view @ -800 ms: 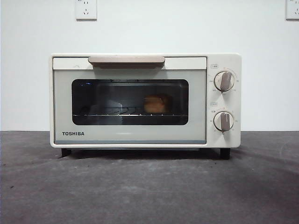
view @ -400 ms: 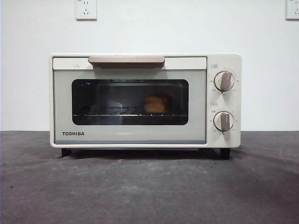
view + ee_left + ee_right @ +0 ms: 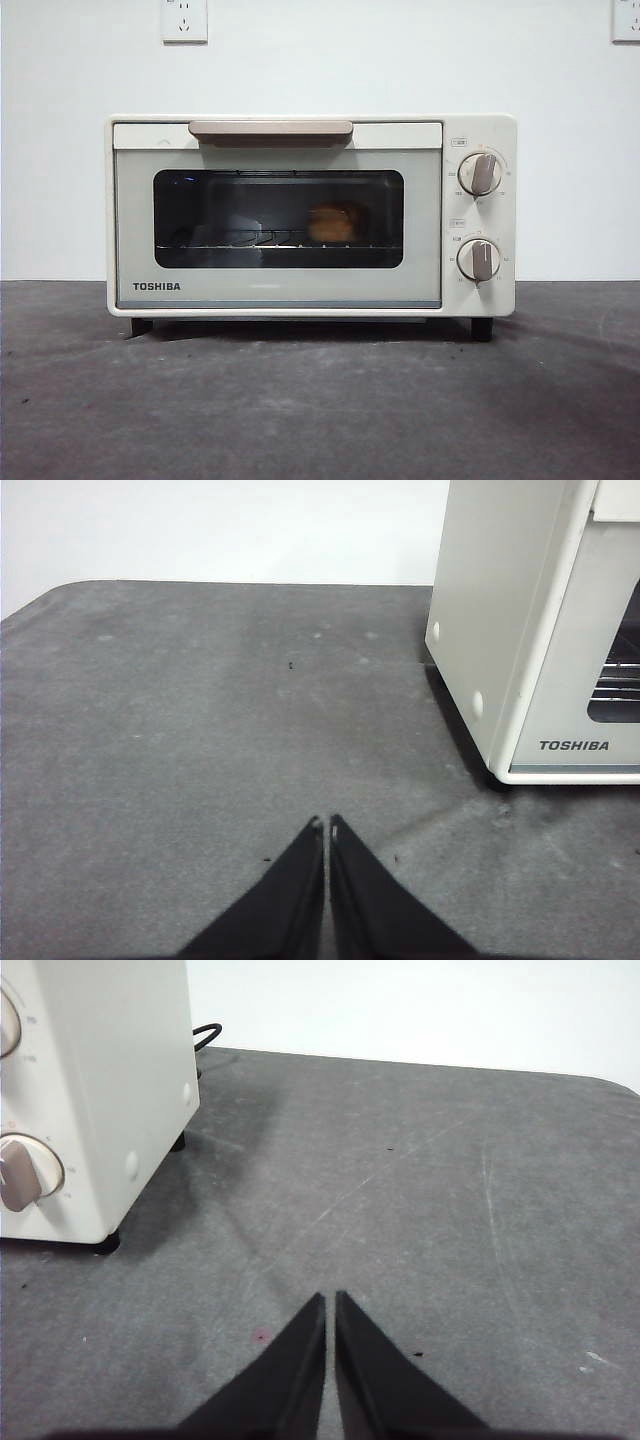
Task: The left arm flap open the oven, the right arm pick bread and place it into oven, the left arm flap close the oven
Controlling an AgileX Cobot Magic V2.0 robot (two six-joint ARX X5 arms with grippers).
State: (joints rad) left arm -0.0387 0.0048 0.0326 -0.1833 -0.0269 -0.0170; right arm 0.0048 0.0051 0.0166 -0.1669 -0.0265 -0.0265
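The cream-white TOSHIBA oven [image 3: 310,215] stands in the middle of the table with its door shut and its beige bar handle [image 3: 270,129] at the top. The orange-tan bread [image 3: 333,224] sits on the wire rack inside, seen through the dark glass window. My left gripper [image 3: 323,825] is shut and empty over the grey table, to the side of the oven [image 3: 520,630]. My right gripper [image 3: 330,1300] is shut and empty over the table on the oven's [image 3: 90,1090] knob side. Neither arm shows in the front view.
Two round knobs [image 3: 480,173] [image 3: 479,259] sit on the oven's right panel. A black power cable [image 3: 205,1032] runs behind the oven. Wall sockets [image 3: 184,20] are on the white wall. The grey table [image 3: 320,400] stretches in front of the oven.
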